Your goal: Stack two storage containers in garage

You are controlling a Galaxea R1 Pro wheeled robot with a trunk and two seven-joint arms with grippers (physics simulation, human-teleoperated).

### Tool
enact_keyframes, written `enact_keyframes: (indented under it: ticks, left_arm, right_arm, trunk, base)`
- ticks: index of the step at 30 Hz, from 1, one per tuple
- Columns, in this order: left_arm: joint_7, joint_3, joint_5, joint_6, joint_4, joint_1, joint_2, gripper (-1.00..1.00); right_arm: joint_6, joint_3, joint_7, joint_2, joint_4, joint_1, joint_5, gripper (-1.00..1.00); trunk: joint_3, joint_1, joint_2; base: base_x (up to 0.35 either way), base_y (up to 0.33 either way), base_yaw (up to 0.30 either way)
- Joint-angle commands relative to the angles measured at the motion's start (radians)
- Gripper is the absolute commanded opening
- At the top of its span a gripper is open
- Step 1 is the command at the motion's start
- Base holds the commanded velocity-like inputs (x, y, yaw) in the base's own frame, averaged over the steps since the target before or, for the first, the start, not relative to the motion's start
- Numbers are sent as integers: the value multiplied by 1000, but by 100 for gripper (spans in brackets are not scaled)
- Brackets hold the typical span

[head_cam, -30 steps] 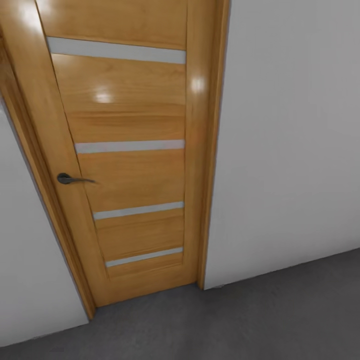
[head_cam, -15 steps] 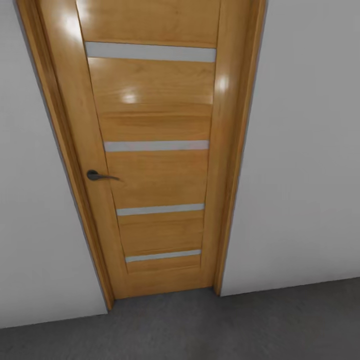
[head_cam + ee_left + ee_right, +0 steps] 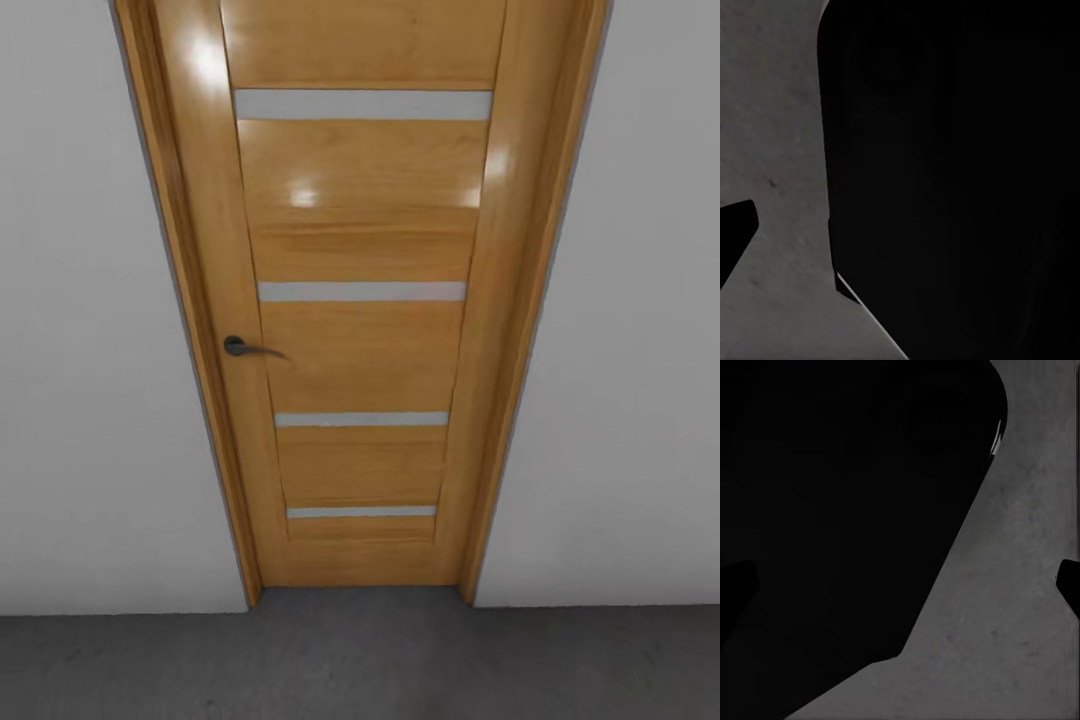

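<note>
Where the head view looks forward and down, a closed wooden door [image 3: 362,300] stands almost square to the camera, set in a matching honey-coloured frame [image 3: 190,300]. Four narrow frosted strips [image 3: 362,291] cross the door panel one above another, and bright glints of light lie on the varnish near its upper part. A dark lever handle [image 3: 245,347] sits on the door's left stile, about halfway up, with its lever pointing toward the middle of the door. Plain pale grey wall [image 3: 90,350] runs on both sides of the frame. Along the base of the wall and door lies the floor [image 3: 360,660], a dark grey, mottled, rough surface like concrete, which fits the garage.

In the left wrist view a large black shape [image 3: 952,180] with a rounded corner blocks most of the picture; it is too dark to tell what it is. Beside it the same grey mottled floor shows, and a small dark tip [image 3: 735,236] pokes in at the edge, possibly a finger of the left end effector, though I cannot tell whether that end effector is wide or narrow.

The right wrist view is much the same: a big black mass [image 3: 847,525] over grey floor, with dark tips [image 3: 1069,585] at the picture's edges. How the right end effector stands I cannot tell either.

Where the two storage bins are cannot be told from these pictures.
</note>
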State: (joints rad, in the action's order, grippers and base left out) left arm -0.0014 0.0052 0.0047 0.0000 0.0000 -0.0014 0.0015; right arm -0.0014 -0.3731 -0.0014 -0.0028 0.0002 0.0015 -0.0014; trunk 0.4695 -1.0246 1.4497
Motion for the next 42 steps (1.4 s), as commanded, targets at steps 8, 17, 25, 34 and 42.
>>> enact_keyframes:
  ticks: [8,17,25,34,42]
  left_arm:
    - [0,0,0,0,0,0,0,100]
    - [0,0,0,0,0,0,0,100]
    - [0,0,0,0,3,0,-1,100]
    - [0,0,0,0,5,0,-1,100]
    - [3,-1,0,0,5,0,-3,100]
  right_arm:
    - [0,-4,0,0,0,0,1,100]
    - [0,-4,0,0,0,0,1,100]
    - [0,-4,0,0,0,0,1,100]
    - [0,-4,0,1,0,0,1,100]
    - [0,-4,0,1,-1,0,1,100]
  trunk:
    - [0,0,0]
    - [0,0,0]
    - [0,0,0]
    - [0,0,0]
    - [0,0,0]
  base:
    - [288,0,28]
    - [321,0,1]
    - [321,0,0]
    - [280,0,0]
    - [44,0,94]
